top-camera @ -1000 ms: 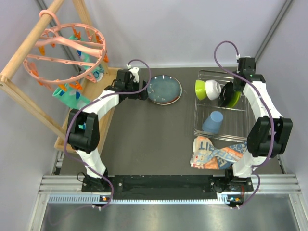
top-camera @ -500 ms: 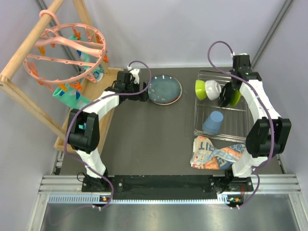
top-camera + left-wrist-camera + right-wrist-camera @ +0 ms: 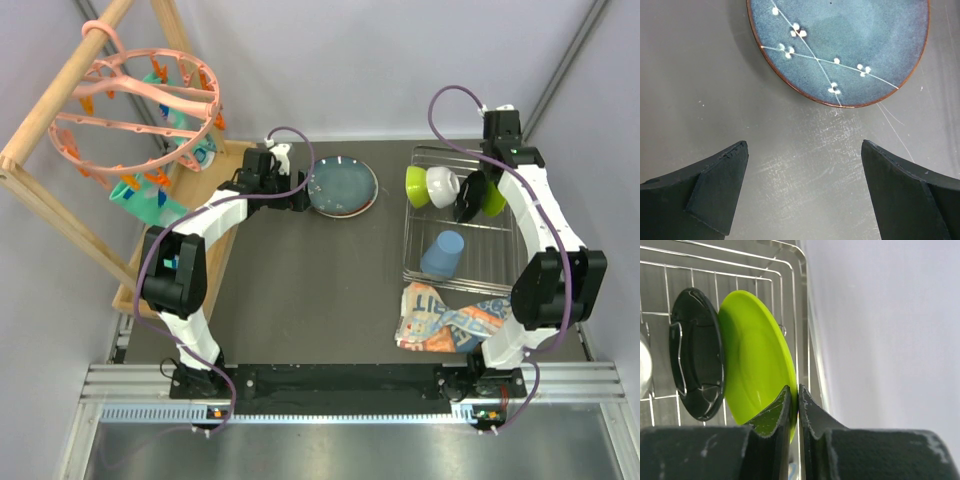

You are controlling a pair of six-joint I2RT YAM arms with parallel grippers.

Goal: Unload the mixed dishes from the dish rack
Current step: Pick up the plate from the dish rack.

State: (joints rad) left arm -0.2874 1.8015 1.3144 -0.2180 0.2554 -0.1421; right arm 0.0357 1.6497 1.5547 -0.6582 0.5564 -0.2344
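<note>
Your right arm has shifted slightly toward the back of the dish rack (image 3: 406,235) over the last second, and its cable loop (image 3: 450,100) has moved with it. Your right claw (image 3: 794,390) has finished clenching. Its two fingers now pinch the rim of the lime-green plate (image 3: 755,360), with the thin edge caught between the tips.

That plate stands on edge inside the rack. A black plate (image 3: 695,355) stands against its face, just to the left of the claw. Further left of the claw in the rack are a white bowl (image 3: 441,185) and then a lime-green bowl (image 3: 416,186). A light blue cup (image 3: 443,253) lies in the rack's nearer half, behind the claw and toward your arm bases. A printed packet (image 3: 445,320) lies on the desk (image 3: 300,290), just beyond the rack's near end.

Your left arm has not moved. Your left claw (image 3: 804,146) is released, with the fingers spread wide and nothing between them but bare desk. The dark teal plate (image 3: 840,45), with its white blossom pattern and reddish rim, lies flat on the desk just ahead of that claw, and the fingertips are clear of it.
</note>
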